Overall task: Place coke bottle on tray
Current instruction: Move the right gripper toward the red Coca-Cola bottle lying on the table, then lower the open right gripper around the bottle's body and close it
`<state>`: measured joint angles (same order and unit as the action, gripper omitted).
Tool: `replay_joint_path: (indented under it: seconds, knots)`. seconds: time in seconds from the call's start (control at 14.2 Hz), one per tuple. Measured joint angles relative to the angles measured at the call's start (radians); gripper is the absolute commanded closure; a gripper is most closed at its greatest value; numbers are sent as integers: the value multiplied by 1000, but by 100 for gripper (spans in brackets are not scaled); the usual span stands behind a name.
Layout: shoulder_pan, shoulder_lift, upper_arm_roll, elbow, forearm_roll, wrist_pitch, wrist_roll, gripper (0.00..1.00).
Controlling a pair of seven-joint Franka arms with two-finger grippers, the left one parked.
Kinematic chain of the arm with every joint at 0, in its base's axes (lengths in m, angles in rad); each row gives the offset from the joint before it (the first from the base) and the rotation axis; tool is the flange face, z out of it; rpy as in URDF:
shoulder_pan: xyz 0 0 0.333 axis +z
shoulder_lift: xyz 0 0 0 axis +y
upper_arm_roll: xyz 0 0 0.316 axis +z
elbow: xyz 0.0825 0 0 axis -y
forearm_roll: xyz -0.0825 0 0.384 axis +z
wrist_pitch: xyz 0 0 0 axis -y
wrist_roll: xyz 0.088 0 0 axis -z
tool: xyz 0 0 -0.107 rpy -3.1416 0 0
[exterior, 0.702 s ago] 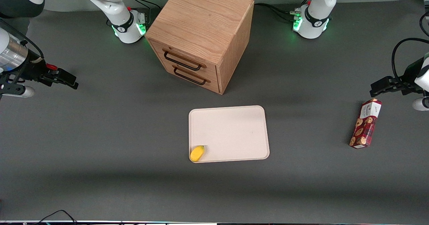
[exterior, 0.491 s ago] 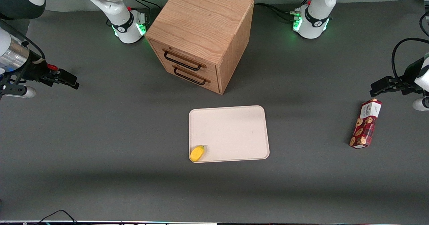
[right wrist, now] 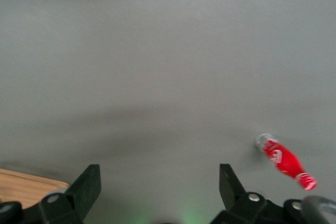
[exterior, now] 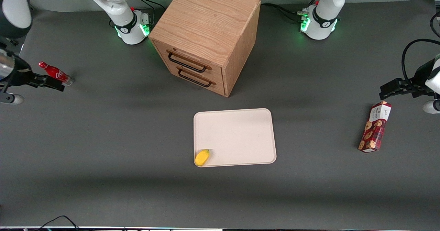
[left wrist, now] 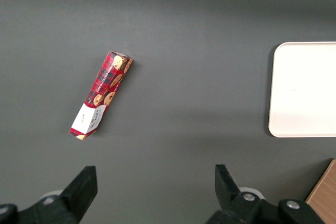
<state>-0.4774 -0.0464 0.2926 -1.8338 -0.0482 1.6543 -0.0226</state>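
The coke bottle (exterior: 55, 73) is a small red bottle with white script, lying on its side on the grey table toward the working arm's end. It also shows in the right wrist view, where the coke bottle (right wrist: 283, 161) lies off to one side of my fingers, outside the gap. My right gripper (exterior: 55, 84) hangs just beside the bottle, slightly nearer the front camera, and is open with nothing between its fingers (right wrist: 86, 184). The tray (exterior: 240, 131) is pale cream and lies flat mid-table in front of the drawers; its edge also shows as the tray (left wrist: 307, 87).
A wooden two-drawer cabinet (exterior: 206, 35) stands farther from the front camera than the tray. A small yellow fruit (exterior: 202, 157) sits on the tray's near corner. A red cookie box (exterior: 375, 127) lies toward the parked arm's end of the table.
My right gripper has drawn back toward the working arm's end of the table. The bottle, mostly covered by the gripper before, now shows in full.
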Motion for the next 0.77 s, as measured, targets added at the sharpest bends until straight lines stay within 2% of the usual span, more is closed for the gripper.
replay_joint_path:
  seconds: [0.14,0.35,0.77]
  knots:
    - [-40,-10,-65,-62,-6,55,-129,0]
    - [-45,-57,-208,-202,-32,184,-314,0]
    - [-48,-140,-505,-557,-105,573,-610,0]
